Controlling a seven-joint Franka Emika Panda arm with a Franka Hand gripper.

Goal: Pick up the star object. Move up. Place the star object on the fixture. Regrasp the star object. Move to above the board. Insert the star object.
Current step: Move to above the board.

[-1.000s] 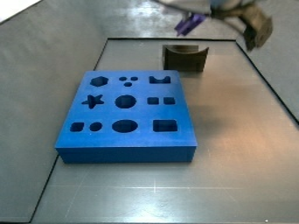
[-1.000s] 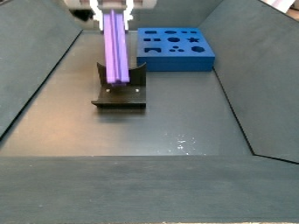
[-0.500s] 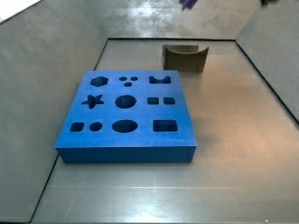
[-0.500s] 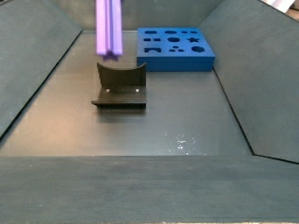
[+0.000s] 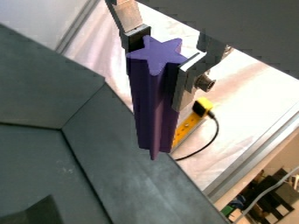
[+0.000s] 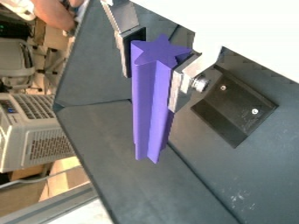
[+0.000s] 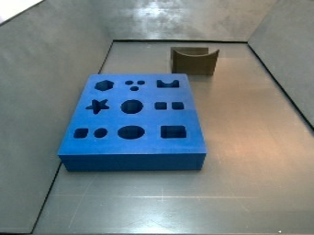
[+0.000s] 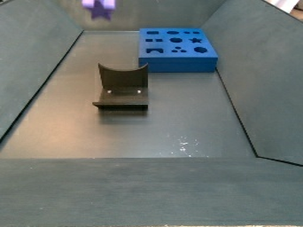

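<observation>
Risen since a second ago, my claw (image 5: 162, 54) grips the star object (image 5: 152, 96) high above the fixture (image 8: 120, 86); only its lower tip (image 8: 99, 7) shows beside the board (image 8: 178, 49).

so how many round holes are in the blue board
5 plainly round holes in the board, seen in a side view: one in the middle row, one in the near row, three small in the far row. Gripper holds the star object overhead.

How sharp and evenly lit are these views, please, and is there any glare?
In both wrist views the star object in the end effector is sharp, with washed-out white behind it in one. In both side views the floor shows soft glare, and the board is slightly soft.
</observation>
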